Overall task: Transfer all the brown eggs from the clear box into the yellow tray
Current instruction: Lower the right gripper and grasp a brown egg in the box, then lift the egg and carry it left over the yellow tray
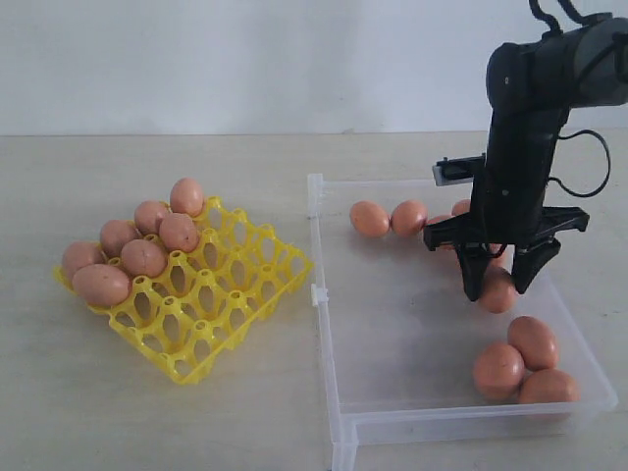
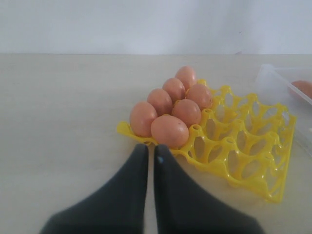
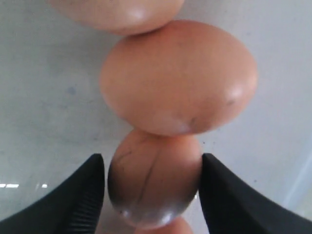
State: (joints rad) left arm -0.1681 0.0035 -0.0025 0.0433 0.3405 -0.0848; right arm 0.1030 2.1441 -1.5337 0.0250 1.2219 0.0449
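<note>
The right jaws clasp a brown egg (image 3: 153, 180) by its sides, low in the clear box (image 1: 392, 314), with a second egg (image 3: 178, 78) touching it. Other loose eggs (image 1: 369, 218) lie by the far wall and in the near corner. The left jaws are closed and empty, well above the bench and well back from the yellow tray (image 2: 243, 161). Seven eggs (image 1: 143, 257) fill one corner of the tray.

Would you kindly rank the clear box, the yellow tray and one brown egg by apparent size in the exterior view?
1. clear box
2. yellow tray
3. brown egg, whichever one; all look alike.
</note>
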